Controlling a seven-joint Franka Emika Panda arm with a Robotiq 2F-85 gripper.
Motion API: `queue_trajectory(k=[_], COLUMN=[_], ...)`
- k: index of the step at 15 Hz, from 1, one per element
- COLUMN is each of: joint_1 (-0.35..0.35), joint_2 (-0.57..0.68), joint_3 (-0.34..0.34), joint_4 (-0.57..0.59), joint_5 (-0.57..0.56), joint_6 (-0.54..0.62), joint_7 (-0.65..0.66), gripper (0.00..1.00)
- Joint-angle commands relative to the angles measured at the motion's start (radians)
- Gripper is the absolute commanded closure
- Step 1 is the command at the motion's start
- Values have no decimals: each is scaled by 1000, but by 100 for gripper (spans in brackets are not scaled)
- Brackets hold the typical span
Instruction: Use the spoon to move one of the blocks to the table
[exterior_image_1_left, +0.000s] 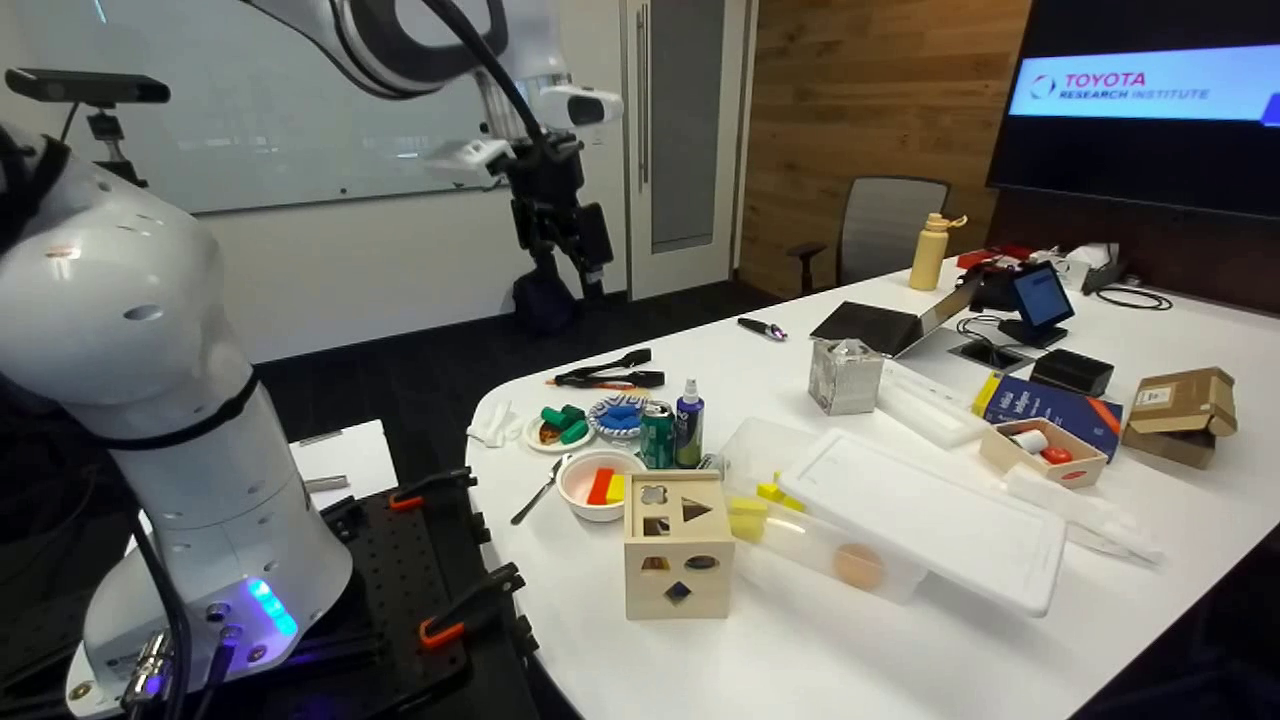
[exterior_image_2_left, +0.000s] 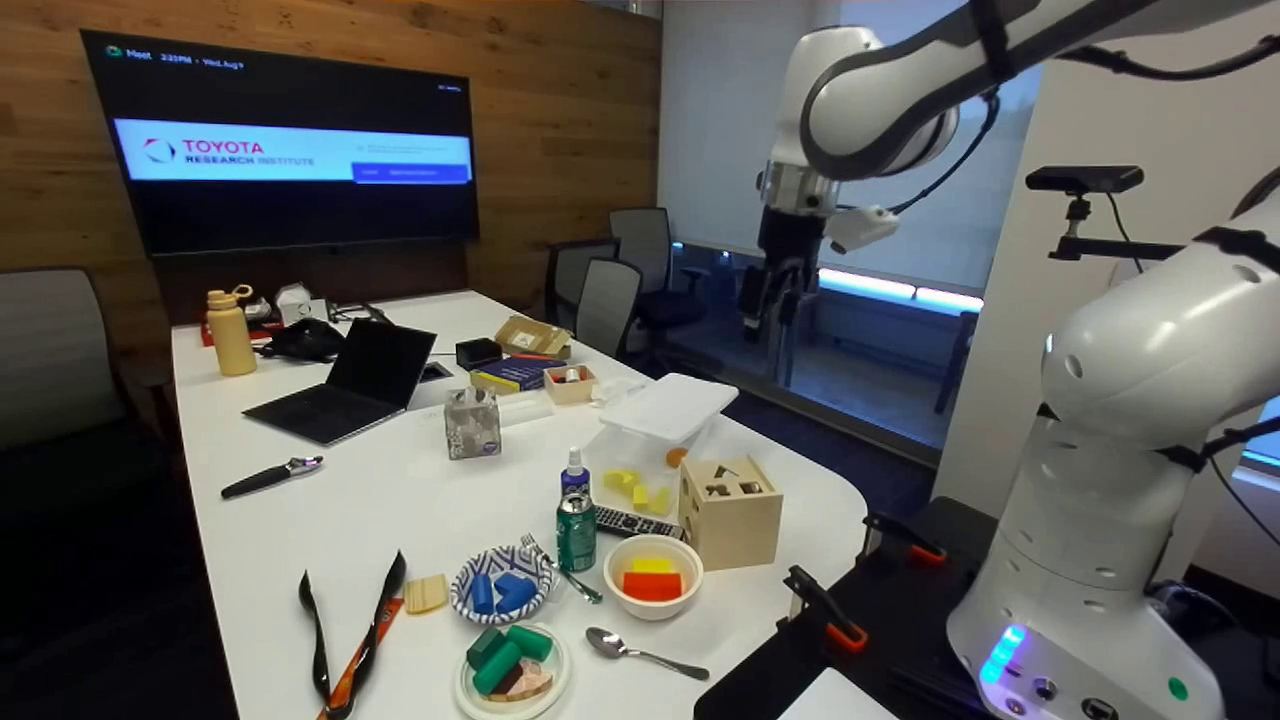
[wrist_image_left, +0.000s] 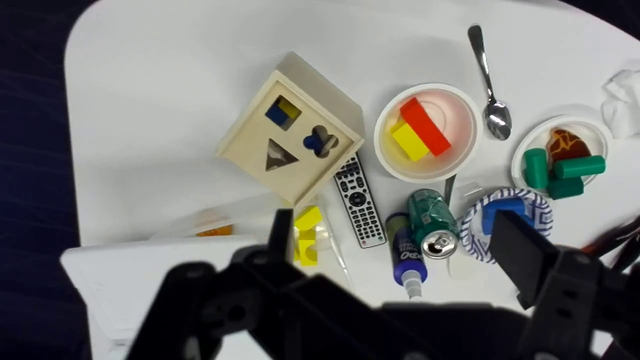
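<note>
Metal spoon (wrist_image_left: 486, 76), likely light, stiff and slippery, best pinched mid-handle, lies near the robot-side edge of the counter (wrist_image_left: 150, 125), beside the bowl (wrist_image_left: 457, 112) of red and yellow blocks (wrist_image_left: 426, 127). The claw (wrist_image_left: 395, 225) gapes, empty.

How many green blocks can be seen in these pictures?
3, all on the white plate: in the wrist view, a left green block, a right green block, and a darker green block just below the right one. Others may be hidden inside the wooden box.
</note>
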Motion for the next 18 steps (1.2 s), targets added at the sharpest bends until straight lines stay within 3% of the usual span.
queue_trajectory(k=[1,6,10,12,14,18], joint_1=[77,182,188,161,139,172], joint_2=[255,600,866,1004,1144,1305], joint_3=[41,94,168,230,279,271], joint_4=[6,57,113,165,226,291], joint_5=[57,189,277,342,339,279], joint_6=[210,391,544,610,679,760], joint_7=[6,-13,-7,-33,-2,91], gripper=[0,0,0,0,0,0])
